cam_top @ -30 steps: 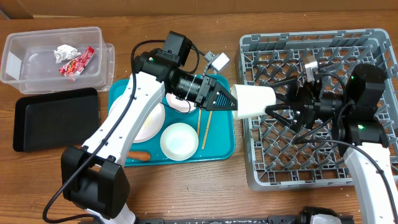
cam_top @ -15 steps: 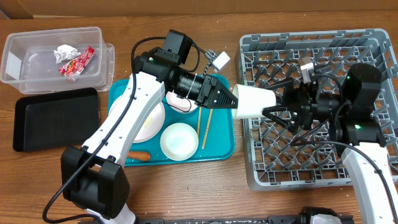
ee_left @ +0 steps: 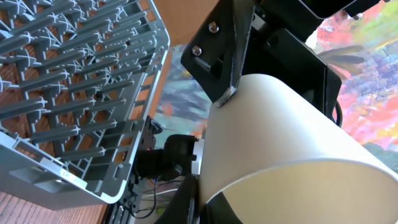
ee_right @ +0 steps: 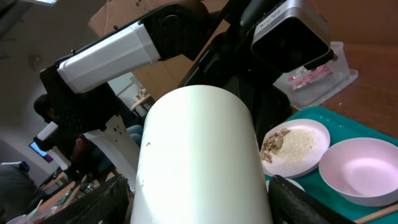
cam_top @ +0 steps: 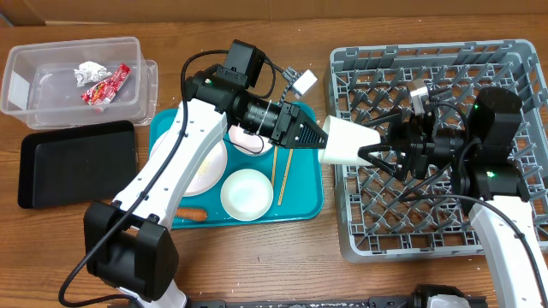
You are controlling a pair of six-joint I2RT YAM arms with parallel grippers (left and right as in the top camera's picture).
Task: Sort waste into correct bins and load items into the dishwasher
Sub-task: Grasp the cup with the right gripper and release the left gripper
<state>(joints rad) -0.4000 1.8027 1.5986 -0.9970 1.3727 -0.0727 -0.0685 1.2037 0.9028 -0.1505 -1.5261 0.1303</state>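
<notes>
My left gripper (cam_top: 315, 137) is shut on the rim of a white cup (cam_top: 347, 141) and holds it sideways in the air, just left of the grey dish rack (cam_top: 445, 227). My right gripper (cam_top: 377, 147) is open, with a finger on each side of the cup's closed end. The cup fills the left wrist view (ee_left: 286, 137) and the right wrist view (ee_right: 199, 155). A white plate (cam_top: 204, 169), an empty bowl (cam_top: 245, 193), a bowl with rice crumbs (ee_right: 295, 146), chopsticks (cam_top: 281, 175) and a sausage (cam_top: 190, 213) lie on the teal tray (cam_top: 304, 204).
The clear tub (cam_top: 43, 94) at the back left holds crumpled paper (cam_top: 88, 71) and a red wrapper (cam_top: 107, 85). The black tray (cam_top: 77, 162) lies in front of it. The rack's upright prongs (ee_left: 74, 81) stand below and right of the cup.
My right gripper has moved left, and its open fingers now straddle the cup's end. The left gripper and cup have stayed still.
</notes>
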